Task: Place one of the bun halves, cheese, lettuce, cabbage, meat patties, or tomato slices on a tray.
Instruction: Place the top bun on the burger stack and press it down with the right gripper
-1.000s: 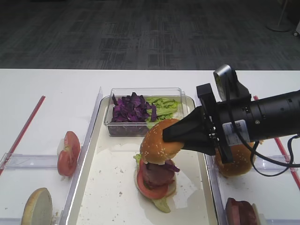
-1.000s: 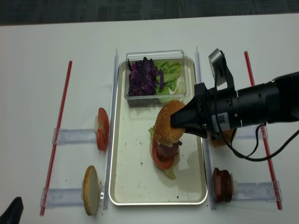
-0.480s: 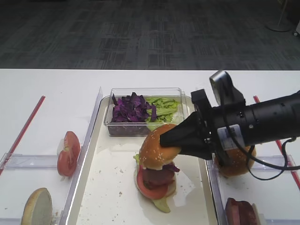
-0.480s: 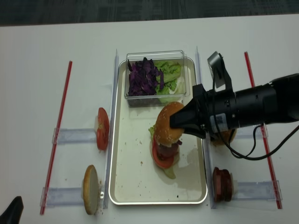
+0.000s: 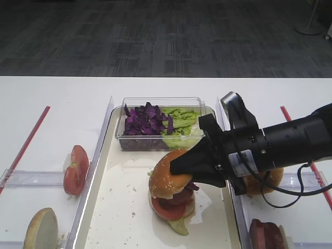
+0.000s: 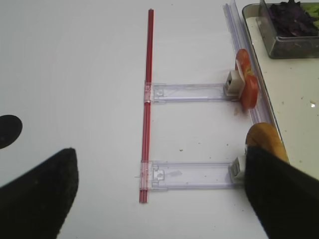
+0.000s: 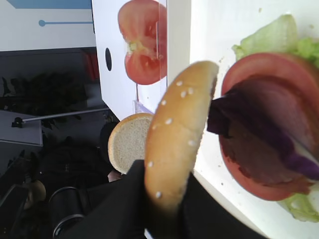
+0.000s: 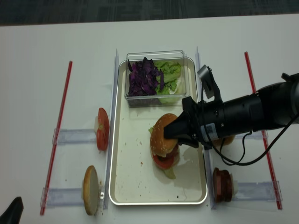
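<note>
We've got the right fingers (image 5: 179,167) pinching the bun (image 5: 167,173) by its edge, tilted over the stack (image 8: 164,157) on the tray (image 8: 128,177), probably so it drops on as the cap.

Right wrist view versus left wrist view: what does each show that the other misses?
Only the right wrist view shows the right gripper shut on the sesame bun half, held tilted just over the stacked patty and tomato slice, lettuce beneath. Only the left wrist view shows the red strip, the clear rails, the cabbage tub and the open left gripper. Both show the spare tomato and spare bun half standing beside the tray.
</note>
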Motion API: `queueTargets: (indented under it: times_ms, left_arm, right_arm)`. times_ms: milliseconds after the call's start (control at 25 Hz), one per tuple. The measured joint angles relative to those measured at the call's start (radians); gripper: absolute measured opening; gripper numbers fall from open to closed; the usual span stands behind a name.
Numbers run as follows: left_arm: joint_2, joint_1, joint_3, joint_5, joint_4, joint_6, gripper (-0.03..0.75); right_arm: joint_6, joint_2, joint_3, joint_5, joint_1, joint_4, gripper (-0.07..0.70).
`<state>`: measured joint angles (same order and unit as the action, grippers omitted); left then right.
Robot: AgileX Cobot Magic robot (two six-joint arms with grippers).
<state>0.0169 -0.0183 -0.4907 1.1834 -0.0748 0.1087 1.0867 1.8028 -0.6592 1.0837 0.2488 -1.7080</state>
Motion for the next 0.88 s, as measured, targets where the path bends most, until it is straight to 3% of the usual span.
queueTargets:
  times_ms: [360,760,880]
  left_arm:
    - [0.000,0.000,0.000,0.000,0.000,0.000,0.618]
    - [0.000,0.000,0.000,0.000,0.000,0.000,0.618]
    - [0.000,0.000,0.000,0.000,0.000,0.000,0.618]
  right_arm:
    - [0.000,0.002,0.000,-0.057,0.000,0.013,0.170]
    - [0.000,0.056,0.000,-0.038,0.000,0.017,0.171]
    - [0.000,0.057,0.000,-0.030,0.000,0.013,0.206]
